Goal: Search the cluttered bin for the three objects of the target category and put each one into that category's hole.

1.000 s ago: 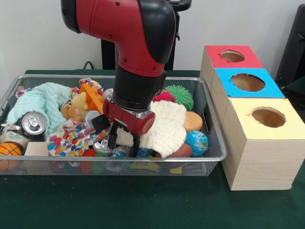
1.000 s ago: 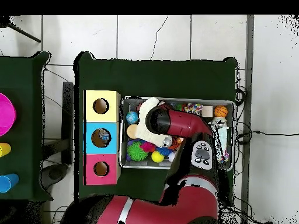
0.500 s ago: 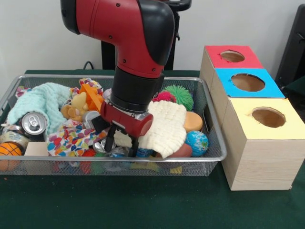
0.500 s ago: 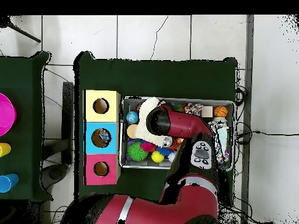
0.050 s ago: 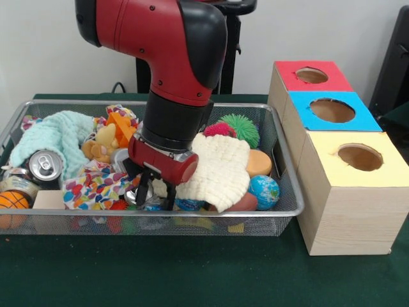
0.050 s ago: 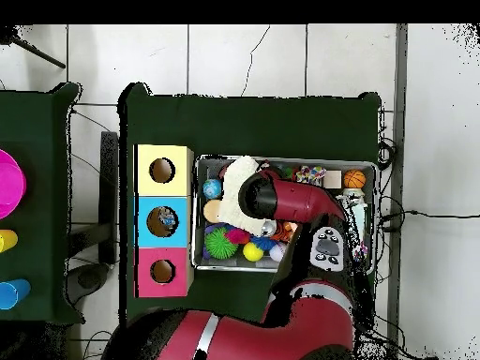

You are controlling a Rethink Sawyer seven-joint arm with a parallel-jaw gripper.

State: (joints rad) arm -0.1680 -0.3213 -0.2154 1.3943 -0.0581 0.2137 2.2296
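A: Three boxes stand in a row at the right of your bin [image 5: 291, 211]: a red box [image 5: 305, 80] far back, a blue box [image 5: 330, 114] in the middle and a yellow box [image 5: 356, 192] nearest. Each has a round hole on top.

B: Where is your gripper [image 5: 153, 197]?

A: You have it low in the bin, near the front wall and a bit left of the middle. The black fingers [image 5: 142, 192] point down into the toys with a wide gap between them. You cannot tell if they hold anything, because the pile hides the tips.

B: What lies around it?

A: A cream cloth [image 5: 220, 167] is just right of it, touching the arm. A globe ball [image 5: 264, 190] sits right of the cloth by the front wall. A green spiky ball [image 5: 241, 129] is at the far side. At the left you see a mint cloth [image 5: 48, 137], a can [image 5: 43, 166] and a small basketball [image 5: 13, 201]. A dotted cloth [image 5: 96, 185] lies just left of the gripper.

B: And from above?

A: Your arm [image 6: 286, 199] covers the middle of the bin.
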